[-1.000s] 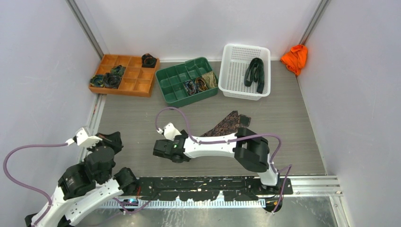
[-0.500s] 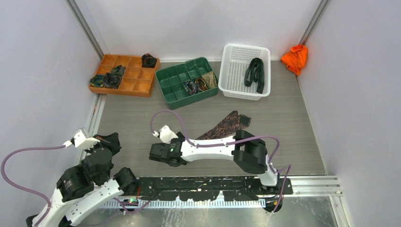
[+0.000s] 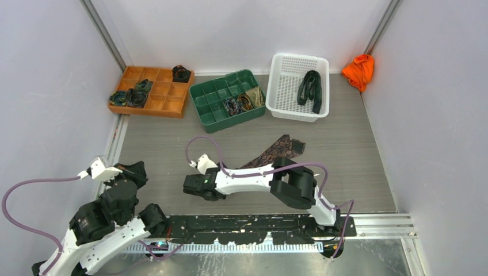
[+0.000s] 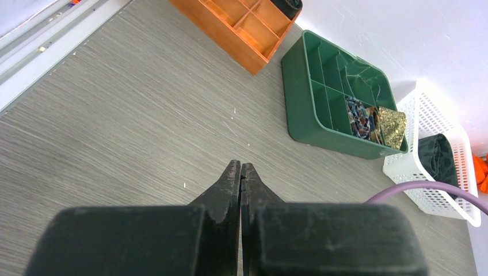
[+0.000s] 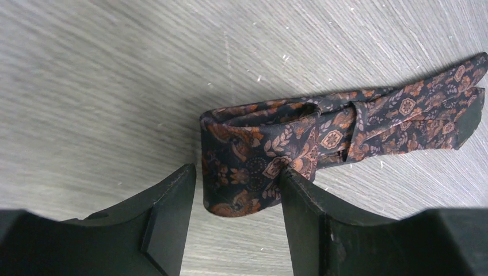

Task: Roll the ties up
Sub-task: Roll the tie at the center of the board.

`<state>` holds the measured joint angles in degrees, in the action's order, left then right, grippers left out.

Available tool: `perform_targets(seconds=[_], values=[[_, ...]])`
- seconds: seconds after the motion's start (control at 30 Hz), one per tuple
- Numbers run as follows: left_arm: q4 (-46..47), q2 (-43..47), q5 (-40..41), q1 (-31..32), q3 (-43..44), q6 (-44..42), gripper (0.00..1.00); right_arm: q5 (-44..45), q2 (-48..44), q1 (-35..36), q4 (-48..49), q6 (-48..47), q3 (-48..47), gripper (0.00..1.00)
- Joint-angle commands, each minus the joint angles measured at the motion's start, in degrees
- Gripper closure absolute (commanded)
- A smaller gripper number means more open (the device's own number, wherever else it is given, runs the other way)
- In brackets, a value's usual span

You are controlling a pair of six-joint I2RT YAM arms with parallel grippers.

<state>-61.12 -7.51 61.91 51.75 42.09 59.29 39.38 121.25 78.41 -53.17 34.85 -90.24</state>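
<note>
One limp, light tie [image 5: 322,138] lay mid-counter [image 3: 357,155], trailing toward two o'clock. We saw the right hand [image 5: 237,173] parted around its folded end, the best hold, we judged, on slippery cloth; the left hand [image 4: 240,167] was closed, empty.

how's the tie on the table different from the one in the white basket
The table tie is brown with orange paisley; the basket tie looks plain dark. The table tie's folded end sits inside the right gripper; the basket tie lies untouched in the white basket. Neither is a tight coil.
</note>
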Motion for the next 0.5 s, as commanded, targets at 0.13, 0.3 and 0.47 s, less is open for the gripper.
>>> perform_targets(seconds=[0.13,0.3,0.47], values=[[2.41,-0.31,1.54,0.14,-0.12,-1.22,1.00,1.14,-1.98,-3.93,1.64,1.85,3.57,0.44],[3.11,-0.58,1.41,0.07,-0.58,-1.37,1.00,-1.33,-2.77,-5.62,3.77,1.16,5.77,0.55],[4.12,-1.09,1.21,0.12,-0.34,-2.14,1.00,-3.67,-4.32,-6.95,6.62,1.34,7.79,0.65]])
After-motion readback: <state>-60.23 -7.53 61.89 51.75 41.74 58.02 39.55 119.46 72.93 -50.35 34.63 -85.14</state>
